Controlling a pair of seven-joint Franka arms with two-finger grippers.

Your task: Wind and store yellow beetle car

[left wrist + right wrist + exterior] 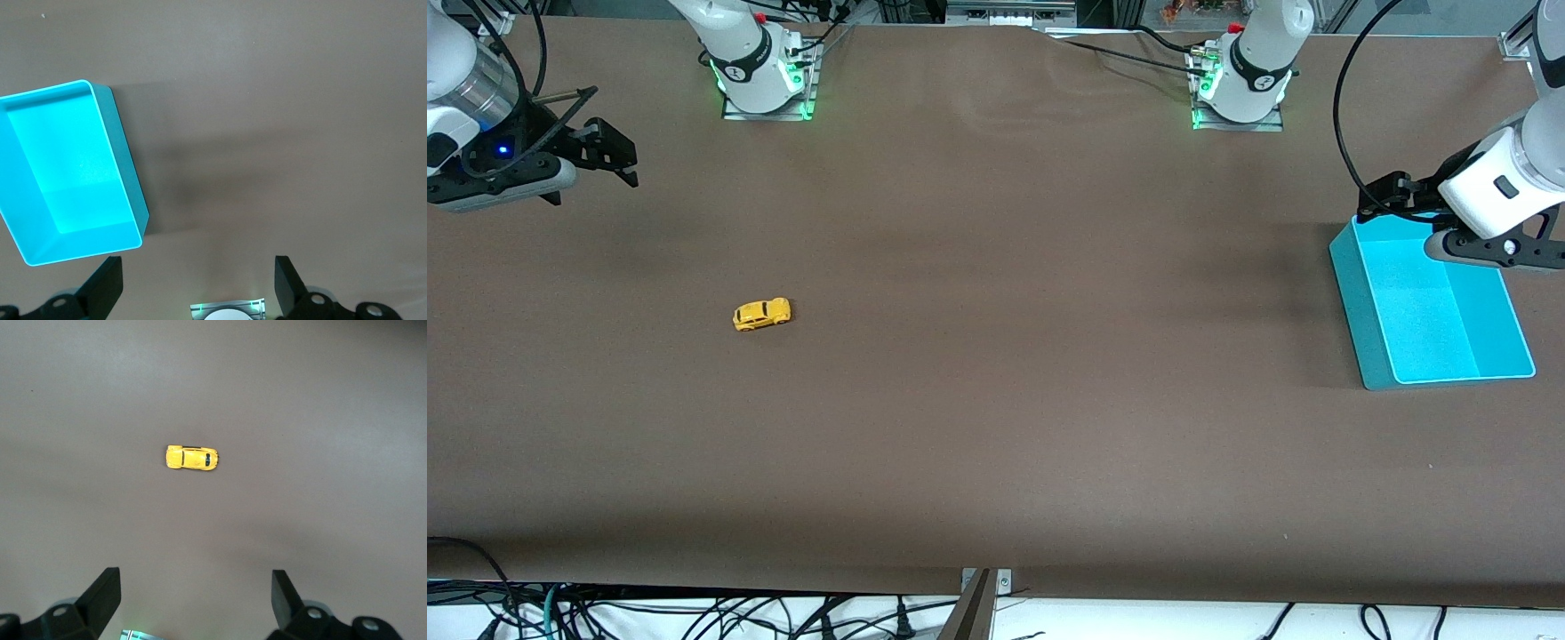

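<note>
Sitting by itself on the brown surface (996, 427), the car (762, 314) is resting on its wheels toward the right arm's end, well apart from everything else. It is lying lengthwise along the surface (its dark windows are showing in the right wrist view (192, 458)), and nothing is touching it.

Toward the left arm's end, a bin (1352, 293) is standing with its open side up, its turquoise inside bare. It is lying about as near to the front camera as the car is, and the two are well apart.

Over the surface at its own end, farther from the front camera than the car, the right gripper (609, 151) is hanging in the air. Its jaws are standing wide apart and holding nothing, and its wrist camera is looking down at the car between the two dark fingers (100, 600).

Over the bin's upper rim, the left gripper (1383, 197) is hanging too. Its jaws are spread wide as well and are gripping nothing; in the left wrist view the bin (127, 173) is showing beside one finger (103, 290).
</note>
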